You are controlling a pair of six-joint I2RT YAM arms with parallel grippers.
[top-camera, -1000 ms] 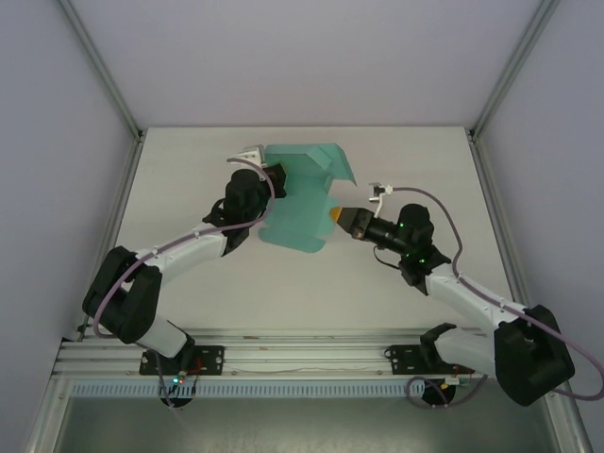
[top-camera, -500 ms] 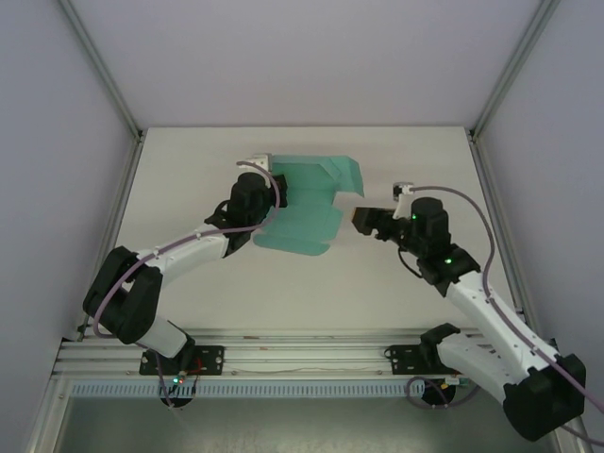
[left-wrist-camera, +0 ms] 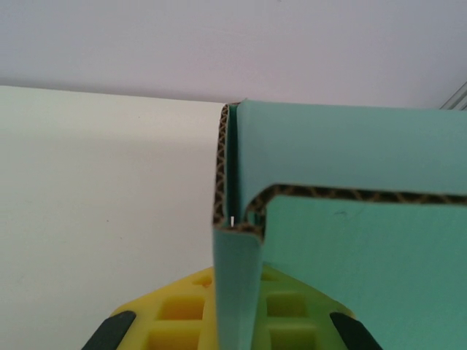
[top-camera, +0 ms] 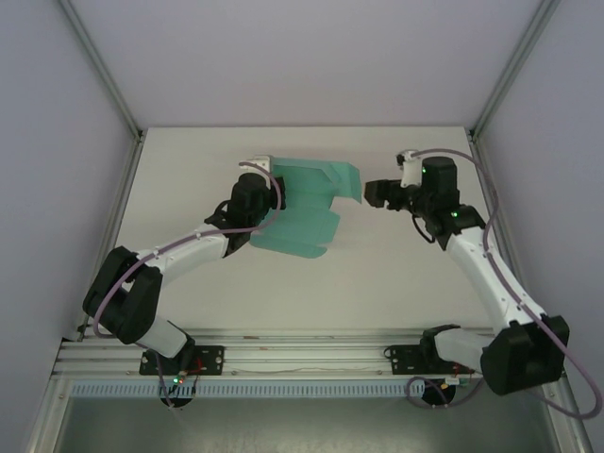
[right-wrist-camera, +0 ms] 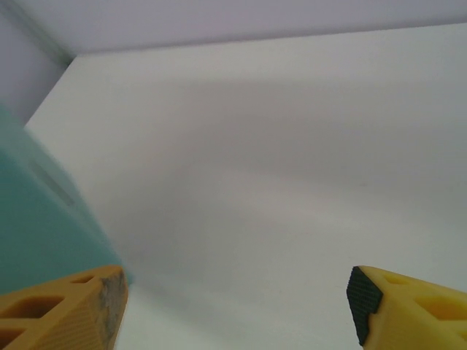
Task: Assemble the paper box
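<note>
Pinches folded left edge of box [top-camera: 300, 212] between left gripper [top-camera: 272, 189] fingers [left-wrist-camera: 182, 313]; sets right gripper [top-camera: 370, 193] fingers [right-wrist-camera: 66, 310] spread, just beside right flap of box

Take the paper box [top-camera: 307, 212] as your mark: your left pincer [top-camera: 272, 187] clamps its left edge, your right pincer [top-camera: 370, 192] sits just beside its right flap, the surface [top-camera: 377, 274] lies beneath it

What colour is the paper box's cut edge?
Brown corrugated core on the teal paper box, clearest in the left wrist view.
</note>
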